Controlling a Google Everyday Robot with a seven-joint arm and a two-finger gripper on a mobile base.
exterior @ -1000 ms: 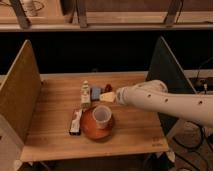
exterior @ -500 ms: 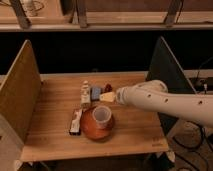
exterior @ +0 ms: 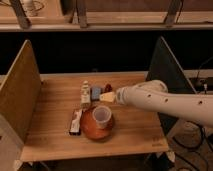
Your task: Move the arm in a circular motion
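At far left, a wooden side panel [exterior: 22, 90] standing upright along the edge of the table [exterior: 50, 142]. Further in, a flat packet [exterior: 76, 121] lying lengthwise on the wood, just beside the left rim of a reddish-brown bowl [exterior: 89, 132]. In that bowl, a pale translucent cup [exterior: 101, 116], upright, mouth up. Behind packet and bowl, a small white bottle [exterior: 85, 93] standing, a blue-grey block [exterior: 96, 92] just beside it, then a small red item [exterior: 107, 88], too blurred to name. Right after these, the gripper [exterior: 108, 97]: pale yellowish, over the middle of the table, held well above the block and the red item, behind the cup. Spread or closed: not to be made out. Behind it, the arm [exterior: 165, 102], thick, cream-white, dotted with small dark marks, rounded at its joint, reaching in from the right edge and lying almost level above the table's right half. Past the arm, a dark side panel [exterior: 167, 60] upright at the table's right edge. At far right, dark cables [exterior: 200, 142] down on the floor.
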